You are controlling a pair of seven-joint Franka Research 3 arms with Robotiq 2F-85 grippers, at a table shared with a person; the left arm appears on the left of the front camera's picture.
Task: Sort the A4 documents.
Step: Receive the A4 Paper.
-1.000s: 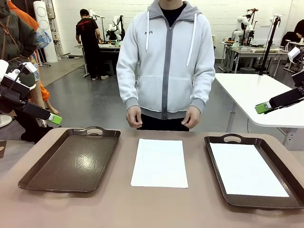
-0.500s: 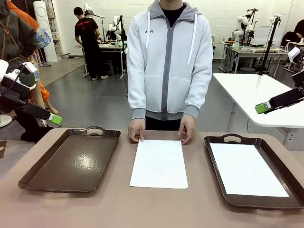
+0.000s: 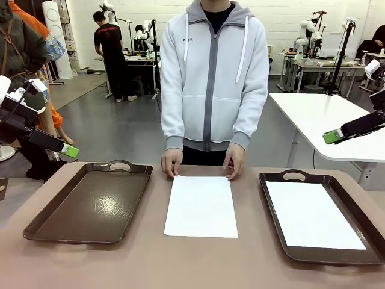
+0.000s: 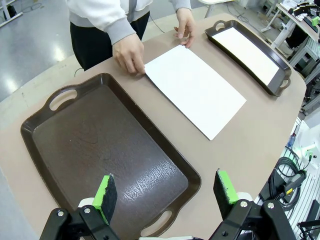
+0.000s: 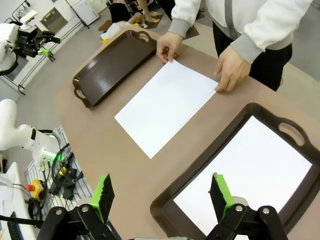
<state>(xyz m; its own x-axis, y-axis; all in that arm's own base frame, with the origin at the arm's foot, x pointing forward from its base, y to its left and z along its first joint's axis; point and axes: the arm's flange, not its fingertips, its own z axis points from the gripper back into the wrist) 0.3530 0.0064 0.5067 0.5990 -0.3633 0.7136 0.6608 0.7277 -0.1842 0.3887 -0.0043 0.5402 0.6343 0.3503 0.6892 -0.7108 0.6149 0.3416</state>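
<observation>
While L end effector and R end effector hang jaws apart, you've thin rect. white A4 sheet on desk, well apart.

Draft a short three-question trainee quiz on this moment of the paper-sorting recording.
1. True or false: the right tray holds a white sheet.
2. Multiple choice: the left tool and the right tool are A) both open, holding nothing; B) both shut; C) one open, one shut.
3. Short answer: what rests at the far corners of the middle sheet on the bare table?

Key: 1 true. 2 A. 3 the person's hands.
</observation>
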